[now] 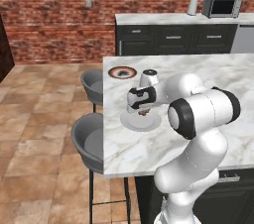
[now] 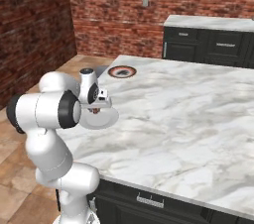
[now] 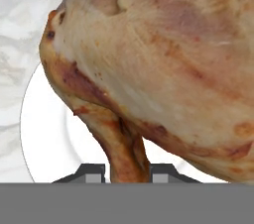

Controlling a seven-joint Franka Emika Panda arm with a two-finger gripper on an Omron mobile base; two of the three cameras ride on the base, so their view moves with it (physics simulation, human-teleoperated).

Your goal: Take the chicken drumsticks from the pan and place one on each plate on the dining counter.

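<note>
My gripper (image 1: 143, 110) (image 2: 95, 109) (image 3: 127, 172) is shut on a golden-brown chicken drumstick (image 3: 163, 59) (image 1: 144, 113), gripping its thin bone end. It hangs just above the plain pale plate (image 1: 140, 122) (image 2: 104, 118) (image 3: 47, 141) near the left edge of the dining counter (image 1: 198, 79) (image 2: 188, 104). Whether the meat touches the plate I cannot tell. The plate with the dark red-brown rim (image 1: 122, 72) (image 2: 121, 72) lies farther back along the same edge, with nothing on it. The pan is out of view.
Two grey stools (image 1: 87, 141) (image 1: 94, 84) stand by the counter's left side. A microwave (image 1: 222, 5) and a white canister (image 1: 192, 6) sit on the back worktop by the brick wall. The marble top stretches bare to the right.
</note>
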